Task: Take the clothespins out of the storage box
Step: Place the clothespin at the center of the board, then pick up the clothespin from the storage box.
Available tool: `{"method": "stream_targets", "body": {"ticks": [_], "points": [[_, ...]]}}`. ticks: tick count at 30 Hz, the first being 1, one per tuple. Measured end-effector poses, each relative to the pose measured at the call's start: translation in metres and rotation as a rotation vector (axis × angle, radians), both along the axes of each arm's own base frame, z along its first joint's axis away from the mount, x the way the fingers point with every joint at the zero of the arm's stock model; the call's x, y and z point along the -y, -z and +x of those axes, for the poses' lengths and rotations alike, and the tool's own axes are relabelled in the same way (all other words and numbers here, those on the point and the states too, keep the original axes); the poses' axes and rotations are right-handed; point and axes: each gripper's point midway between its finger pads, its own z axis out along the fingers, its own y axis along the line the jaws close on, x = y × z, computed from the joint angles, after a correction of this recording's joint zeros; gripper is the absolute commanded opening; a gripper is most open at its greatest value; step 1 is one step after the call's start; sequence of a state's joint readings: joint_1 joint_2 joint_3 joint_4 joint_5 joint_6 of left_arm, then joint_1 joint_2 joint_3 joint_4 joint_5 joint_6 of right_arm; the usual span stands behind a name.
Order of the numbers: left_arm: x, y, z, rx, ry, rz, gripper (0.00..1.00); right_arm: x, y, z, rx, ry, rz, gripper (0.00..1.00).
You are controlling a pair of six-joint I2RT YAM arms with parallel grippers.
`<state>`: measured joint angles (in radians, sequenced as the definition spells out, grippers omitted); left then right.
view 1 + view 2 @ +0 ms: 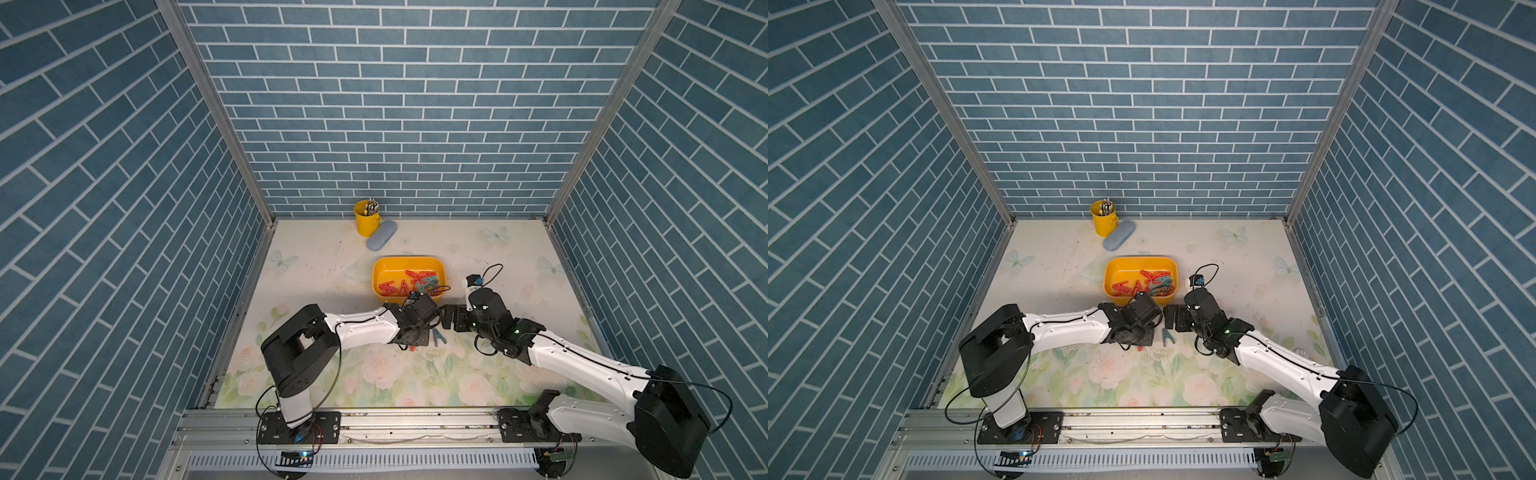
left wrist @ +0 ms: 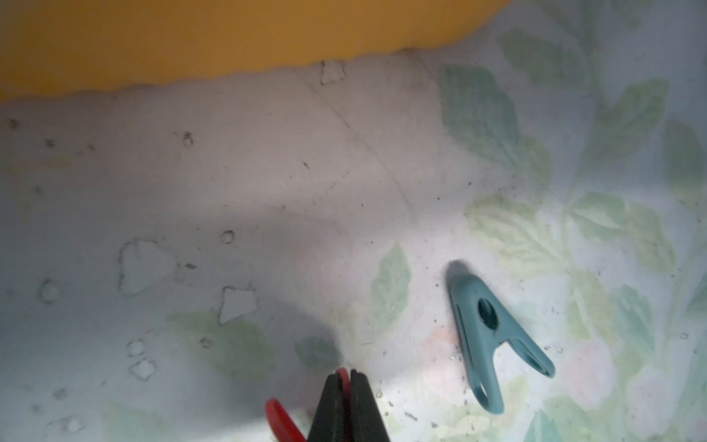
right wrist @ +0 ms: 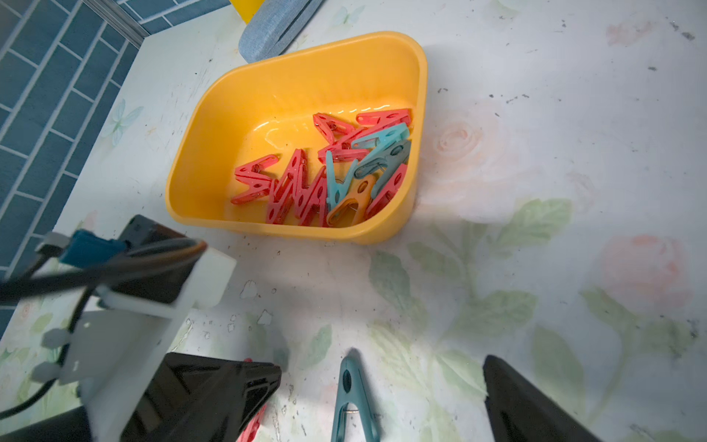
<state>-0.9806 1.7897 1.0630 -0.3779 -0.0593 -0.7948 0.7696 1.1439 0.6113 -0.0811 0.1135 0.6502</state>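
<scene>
**Spotter:** In the lower centre of both top views, your left gripper (image 2: pixel 350 375) is pinching a red clothespin (image 2: pixel 281 417) tight, one red leg sticking out beside the jaws. It is hanging low over the floral table cover (image 1: pixel 316 266). I cannot tell whether it is touching.

**Operator:** And the box?

**Spotter:** The storage box (image 1: pixel 376 274) is sitting just up-frame of that gripper and apart from it, so the red peg is hanging clear of the front wall. A teal clothespin (image 1: pixel 438 337) is lying flat just to its right (apex up-frame, legs splaying down-frame). I'd judge you are needing to let go without nudging it.

**Operator:** Which arm for the rest?

**Spotter:** Your right gripper (image 1: pixel 448 318) is hanging empty with its jaws spread wide, just below the box's lower right corner. The other clothespins (image 3: pixel 325 172) are crowding the box's right half in a tangle, their long axes pointing every way, so the right arm is looking nearer to me. They are glossy, hard, A-shaped plastic with small wire springs. The box is smooth and round-cornered, and it is probably going to slide if you bump it.
</scene>
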Motion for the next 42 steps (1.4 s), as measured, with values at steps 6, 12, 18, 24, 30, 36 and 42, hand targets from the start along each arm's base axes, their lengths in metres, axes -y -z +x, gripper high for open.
{"method": "stream_targets", "body": {"ticks": [6, 12, 18, 24, 30, 36, 42], "points": [[0.006, 0.004, -0.004, -0.007, 0.011, -0.002, 0.25, 0.004, 0.0, -0.001, 0.002, 0.009, -0.009, 1.0], [0.008, -0.002, 0.0, 0.006, 0.012, -0.001, 0.38, 0.004, 0.002, -0.001, -0.002, 0.011, -0.015, 0.99], [0.003, -0.028, 0.014, 0.038, -0.006, -0.029, 0.58, 0.002, 0.009, 0.003, -0.018, 0.016, -0.039, 0.99], [-0.012, -0.085, 0.047, 0.127, -0.064, -0.112, 1.0, -0.013, -0.012, 0.022, 0.019, 0.011, -0.042, 0.99], [-0.048, -0.13, 0.084, 0.209, -0.167, -0.181, 1.0, -0.035, -0.029, 0.048, 0.067, -0.027, -0.076, 0.74], [-0.087, -0.146, 0.11, 0.247, -0.271, -0.202, 1.0, -0.061, -0.03, 0.075, 0.084, -0.075, -0.141, 0.51], [-0.117, -0.151, 0.117, 0.268, -0.338, -0.208, 1.0, -0.085, -0.018, 0.102, 0.072, -0.122, -0.206, 0.46]]}}
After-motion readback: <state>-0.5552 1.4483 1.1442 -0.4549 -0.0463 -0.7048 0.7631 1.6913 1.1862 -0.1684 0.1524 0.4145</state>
